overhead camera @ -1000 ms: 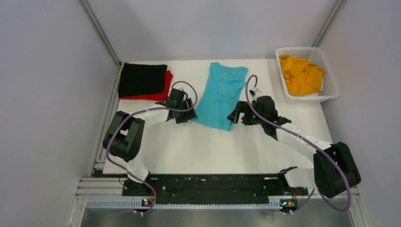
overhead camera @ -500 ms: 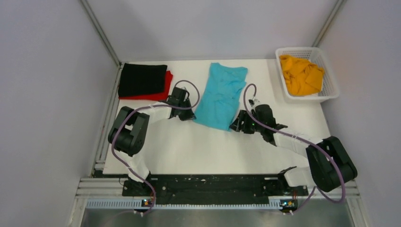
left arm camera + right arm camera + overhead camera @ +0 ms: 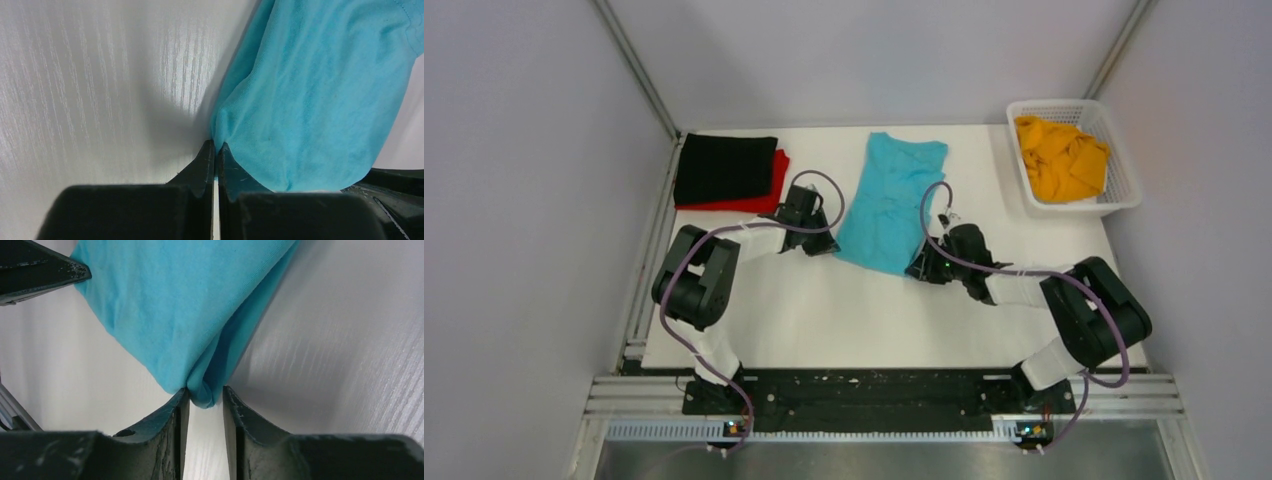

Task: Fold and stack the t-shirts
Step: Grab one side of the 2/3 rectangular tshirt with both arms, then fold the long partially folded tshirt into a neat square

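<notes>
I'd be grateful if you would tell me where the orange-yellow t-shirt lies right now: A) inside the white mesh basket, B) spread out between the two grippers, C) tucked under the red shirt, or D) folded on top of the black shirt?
A: the orange-yellow t-shirt lies crumpled inside the white mesh basket at the far right of the top view.

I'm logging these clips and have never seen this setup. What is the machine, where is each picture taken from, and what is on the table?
Two robot arms with two-finger grippers are bolted at the near edge of a white table. The wide picture looks down from above; the close-ups come from wrist cameras. A turquoise t-shirt lies mid-table; the left gripper pinches a near corner and the right gripper is closing on the other. Far left, a folded black t-shirt sits on a red t-shirt. An orange-yellow t-shirt lies crumpled in a white basket.
</notes>
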